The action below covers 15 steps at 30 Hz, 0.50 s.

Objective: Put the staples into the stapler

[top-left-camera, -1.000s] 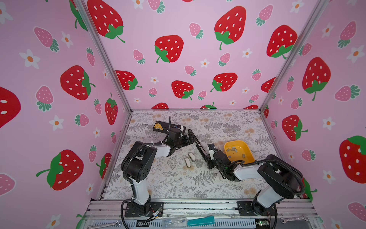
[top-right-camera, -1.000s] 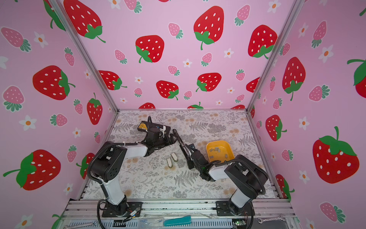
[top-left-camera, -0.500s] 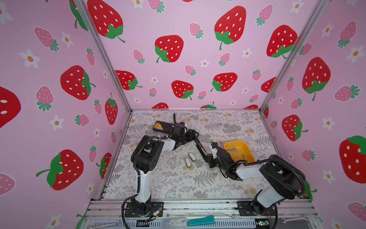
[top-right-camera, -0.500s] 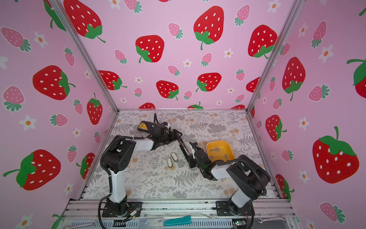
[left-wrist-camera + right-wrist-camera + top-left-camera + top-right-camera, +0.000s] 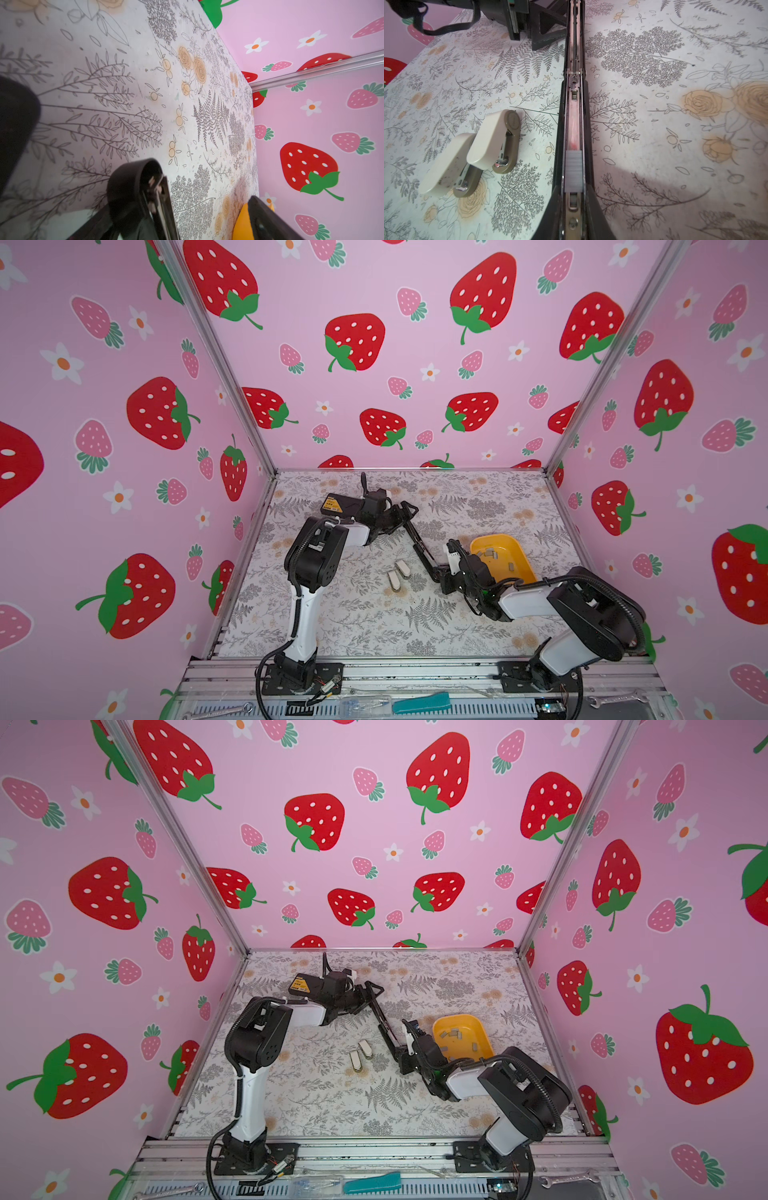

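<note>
A long black stapler (image 5: 419, 543) (image 5: 384, 1023) lies opened out flat on the floral mat. My right gripper (image 5: 442, 572) (image 5: 405, 1054) (image 5: 573, 199) is shut on its near end. In the right wrist view one silver-grey strip of staples (image 5: 573, 170) sits in the open metal channel just ahead of the fingers. My left gripper (image 5: 399, 514) (image 5: 365, 992) (image 5: 135, 143) stands open at the stapler's far end (image 5: 133, 187), which shows between its spread fingers. More staples (image 5: 490, 553) (image 5: 453, 1032) lie loose in the yellow tray (image 5: 519, 568) (image 5: 484, 1048).
Two small beige staplers (image 5: 398, 572) (image 5: 360, 1054) (image 5: 471, 153) lie side by side left of the black one. The yellow tray (image 5: 242, 224) sits close behind my right wrist. Pink walls close the mat on three sides. A teal tool (image 5: 422, 703) lies on the front rail.
My left arm's elbow has risen and its gripper has shifted slightly toward the back at the stapler's far end. The right gripper keeps its hold, nudged a little.
</note>
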Tool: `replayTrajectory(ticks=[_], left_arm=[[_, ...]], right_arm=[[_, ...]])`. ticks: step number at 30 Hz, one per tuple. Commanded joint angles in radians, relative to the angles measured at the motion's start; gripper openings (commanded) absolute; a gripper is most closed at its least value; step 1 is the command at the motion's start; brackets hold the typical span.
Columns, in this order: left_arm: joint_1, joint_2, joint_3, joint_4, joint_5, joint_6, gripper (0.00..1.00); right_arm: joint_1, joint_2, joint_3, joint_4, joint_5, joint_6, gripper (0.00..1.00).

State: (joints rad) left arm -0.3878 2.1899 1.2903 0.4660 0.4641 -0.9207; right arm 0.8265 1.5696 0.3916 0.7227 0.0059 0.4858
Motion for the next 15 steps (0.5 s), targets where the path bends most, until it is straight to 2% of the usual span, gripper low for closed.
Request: replayTrajectory(ticks=[1,4,8,15], left_arm=[[0.001,0.067,0.028,-0.053,0.054,-0.066,0.94],[0.003,0.077,0.024,0.001,0.077,-0.09,0.89],[0.003,0.058,0.006,0.04,0.085,-0.076,0.77],[-0.006,-0.021,-0.02,0.084,0.118,0.033,0.63]], right_arm=[[0.005,0.003,-0.013,0.079,-0.049,0.004,0.0],[0.005,0.019,-0.007,0.077,-0.033,-0.001,0.0],[0.007,0.036,-0.003,0.077,-0.014,-0.018,0.0],[0.04,0.053,-0.013,0.109,0.023,-0.122,0.0]])
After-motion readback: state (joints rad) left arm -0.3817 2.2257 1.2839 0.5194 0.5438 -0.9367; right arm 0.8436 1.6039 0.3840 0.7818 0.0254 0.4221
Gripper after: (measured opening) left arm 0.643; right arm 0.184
